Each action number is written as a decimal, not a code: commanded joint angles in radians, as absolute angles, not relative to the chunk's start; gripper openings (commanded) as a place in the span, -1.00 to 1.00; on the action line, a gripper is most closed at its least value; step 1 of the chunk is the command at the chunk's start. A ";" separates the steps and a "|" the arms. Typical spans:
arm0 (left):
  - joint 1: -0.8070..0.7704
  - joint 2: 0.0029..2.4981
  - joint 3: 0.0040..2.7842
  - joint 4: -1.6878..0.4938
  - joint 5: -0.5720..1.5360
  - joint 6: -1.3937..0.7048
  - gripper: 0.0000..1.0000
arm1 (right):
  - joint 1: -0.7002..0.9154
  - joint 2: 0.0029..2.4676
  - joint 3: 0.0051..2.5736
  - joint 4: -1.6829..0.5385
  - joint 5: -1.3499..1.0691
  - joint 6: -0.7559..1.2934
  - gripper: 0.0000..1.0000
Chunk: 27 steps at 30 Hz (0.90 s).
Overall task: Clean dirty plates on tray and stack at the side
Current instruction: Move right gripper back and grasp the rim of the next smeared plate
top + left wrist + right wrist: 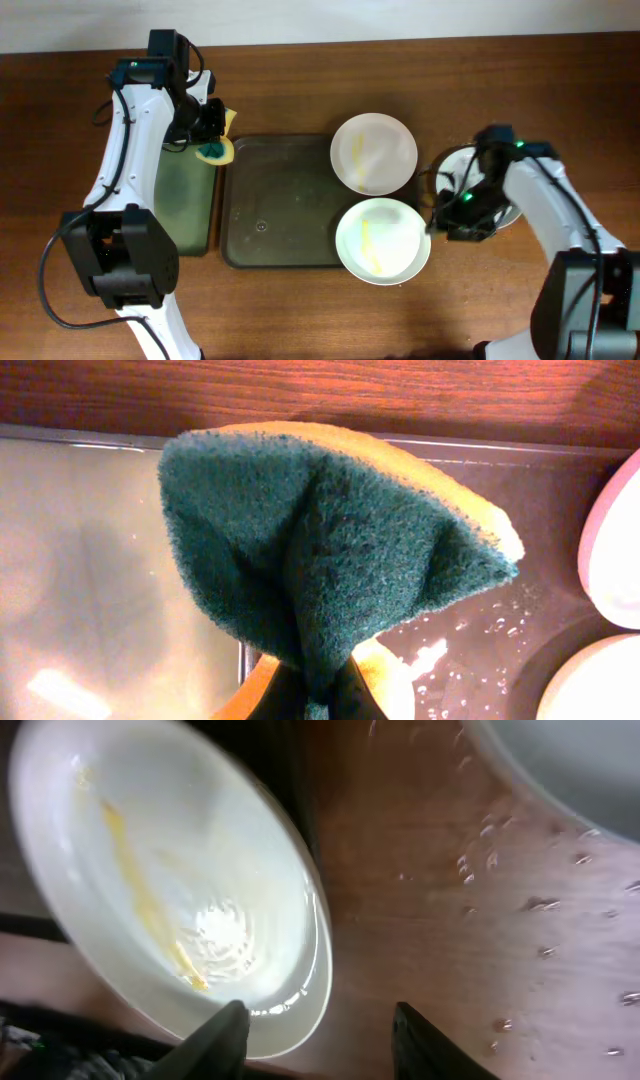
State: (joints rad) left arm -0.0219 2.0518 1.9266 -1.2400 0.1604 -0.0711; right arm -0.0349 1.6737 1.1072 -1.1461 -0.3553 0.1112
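Observation:
The dark brown tray (270, 205) lies mid-table. Two white plates with yellowish smears sit at its right end, one at the back (374, 152) and one at the front (383, 240). A third plate (462, 168) lies on the table to the right, partly hidden by my right arm. My left gripper (210, 138) is shut on a green-and-yellow sponge (330, 550) over the tray's back left corner. My right gripper (320, 1030) is open, its fingers straddling the right rim of the front plate (170, 880).
A narrower black tray with a greenish inside (185, 200) lies left of the brown tray. Water drops dot the wood (480, 870) between the front plate and the third plate (580, 760). The brown tray's wet floor (520, 630) shows under the sponge.

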 commanded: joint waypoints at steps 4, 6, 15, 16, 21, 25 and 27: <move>-0.019 2.049 1.949 -1.251 0.160 -0.054 -1.00 | 0.062 1.663 0.899 -0.952 -0.294 0.175 -0.33; -0.019 2.049 1.949 -1.251 0.160 -0.054 -1.00 | 0.062 1.663 0.894 -0.949 -0.294 0.178 -0.53; -0.019 2.049 1.949 -1.250 0.160 -0.054 -1.00 | 0.079 1.622 0.944 -1.053 -0.352 0.176 -0.91; -0.019 2.049 1.949 -1.250 0.160 -0.054 -1.00 | 0.102 1.598 0.958 -1.055 -0.384 0.177 -0.92; -0.019 2.049 1.949 -1.250 0.160 -0.054 -1.00 | 0.319 1.541 1.033 -0.852 -0.350 0.515 -0.92; -0.019 2.049 1.949 -1.250 0.160 -0.054 -1.00 | 0.479 1.608 1.033 -0.566 -0.196 0.796 -0.92; -0.019 2.049 1.949 -1.250 0.161 -0.054 -1.00 | 0.561 1.685 1.033 -0.439 -0.136 0.873 -0.92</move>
State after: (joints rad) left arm -0.0219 2.0518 1.9266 -1.2488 0.1604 -0.0711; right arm 0.4911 1.6123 1.0210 -0.5156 -0.2291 0.7132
